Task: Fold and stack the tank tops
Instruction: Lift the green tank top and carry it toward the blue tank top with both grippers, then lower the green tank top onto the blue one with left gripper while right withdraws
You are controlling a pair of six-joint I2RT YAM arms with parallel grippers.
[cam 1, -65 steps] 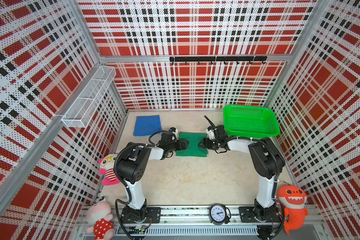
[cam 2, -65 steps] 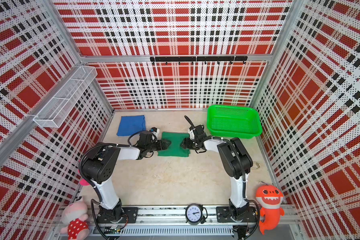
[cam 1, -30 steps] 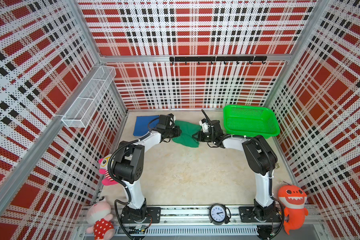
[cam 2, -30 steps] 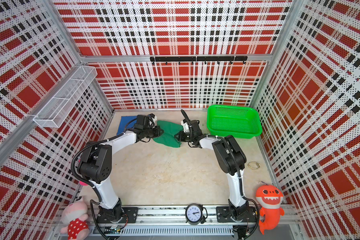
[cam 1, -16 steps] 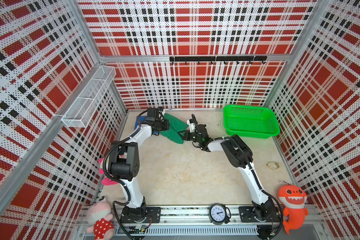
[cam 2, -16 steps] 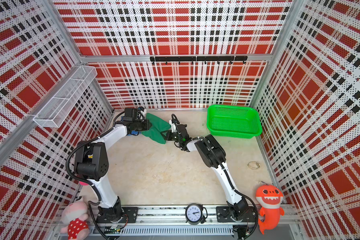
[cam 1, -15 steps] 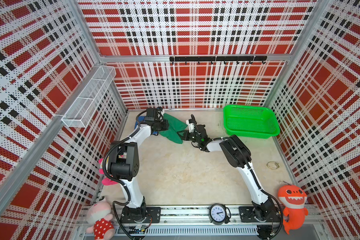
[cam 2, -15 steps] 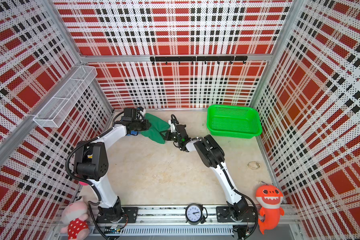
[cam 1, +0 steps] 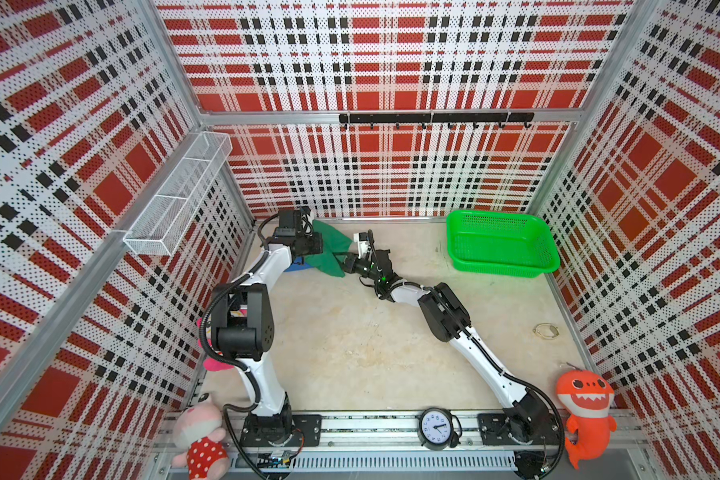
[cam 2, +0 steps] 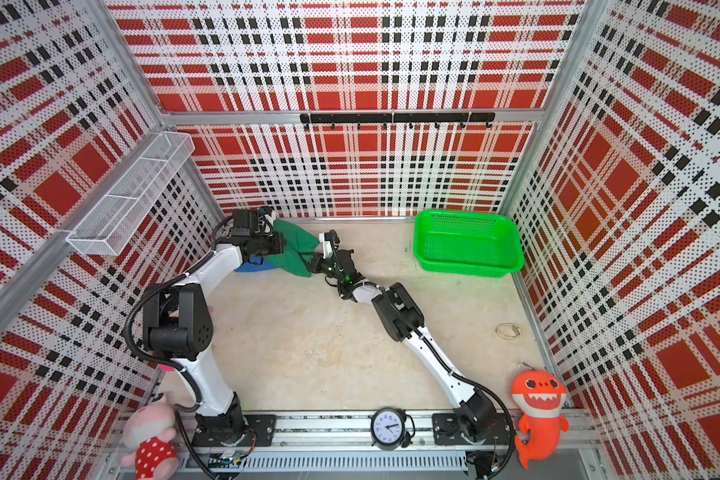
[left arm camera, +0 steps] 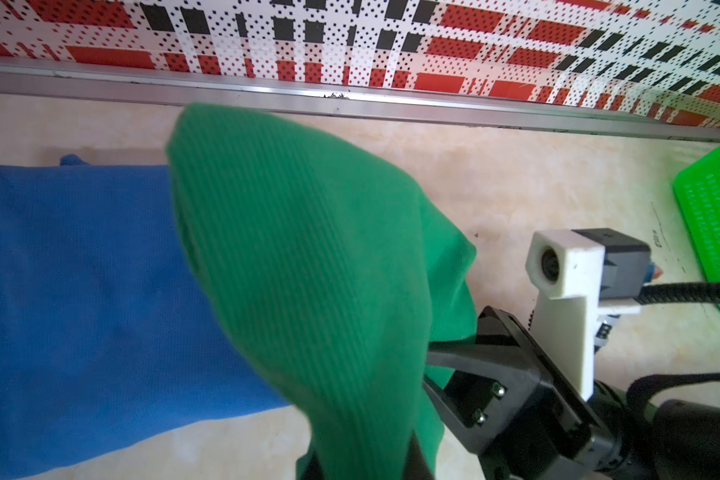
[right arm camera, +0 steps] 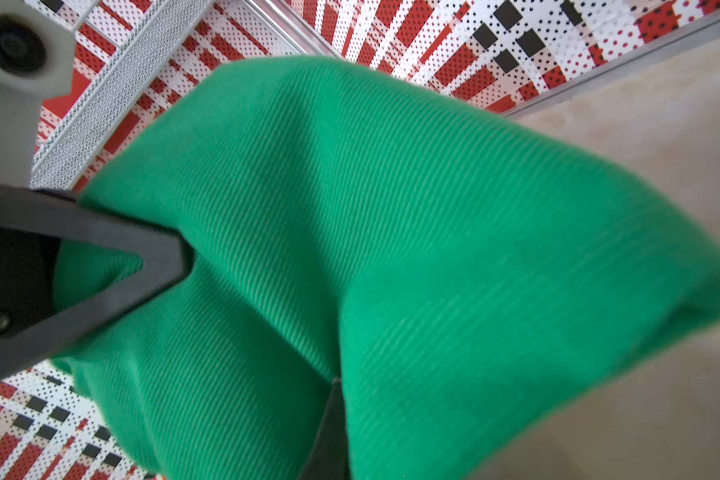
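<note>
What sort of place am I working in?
Likely a purpose-built robot test cell: plaid perforated panels wall it in, the left arm and right arm bolt to a front rail, and a plush toy and clock sit as props.

Green tank top (cam 1: 329, 251), blue tank top (left arm camera: 80, 291)

in both top views the blue tank top (cam 1: 300, 267) lay mostly hidden beneath the left end effector (cam 1: 321, 250) and the green tank top (cam 1: 329, 254), only a sliver showing. the fingertips of that end effector and of the right end effector (cam 1: 347, 264) were buried in green folds. in the left wrist view the blue cloth ran off the picture's edge, and the basket (left arm camera: 715, 216) beyond the right end effector was cut off too. nearest the right wrist lens the green cloth was blurred.
</note>
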